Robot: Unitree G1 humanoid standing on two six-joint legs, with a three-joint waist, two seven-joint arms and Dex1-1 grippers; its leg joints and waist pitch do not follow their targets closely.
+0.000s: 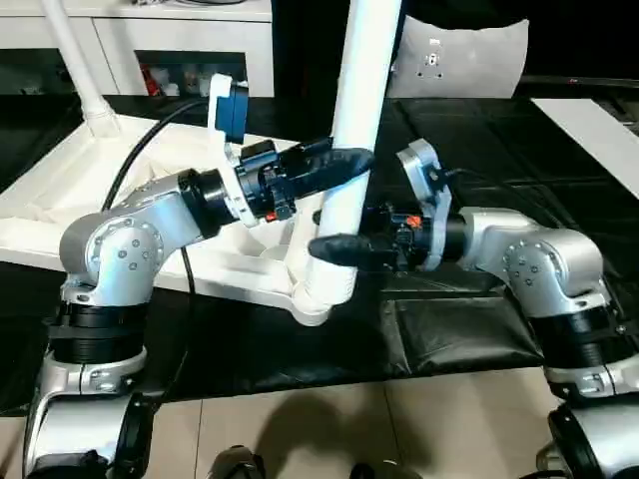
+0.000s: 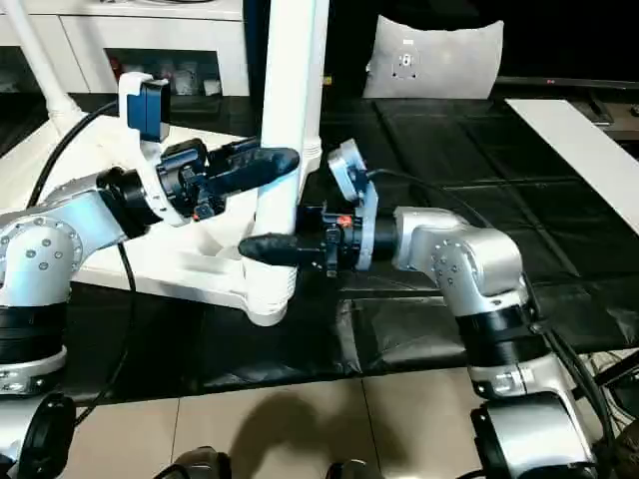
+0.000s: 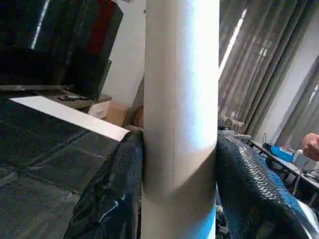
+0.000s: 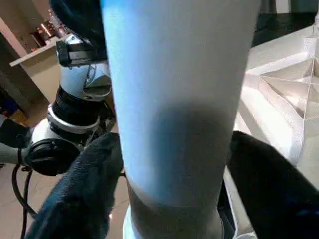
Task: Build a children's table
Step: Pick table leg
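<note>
The children's table top (image 1: 60,190) lies upside down on a black mat, ribbed side up. A white leg (image 1: 364,70) stands upright in its near corner socket (image 1: 321,291). My left gripper (image 1: 351,160) is shut on this leg about halfway up, and its fingers (image 3: 249,184) press both sides. Lower down, just above the socket, my right gripper (image 1: 334,241) straddles the same leg, its fingers (image 4: 264,174) close beside it and open. A second leg (image 1: 75,60) stands in the far left corner.
A white cabinet (image 1: 180,30) stands behind the table top. A flat white board (image 1: 599,130) lies at the right on the black mat (image 1: 449,329). A pale grey curved panel leans at the back. Tiled floor runs along the front. A person's hand (image 3: 311,144) shows far off.
</note>
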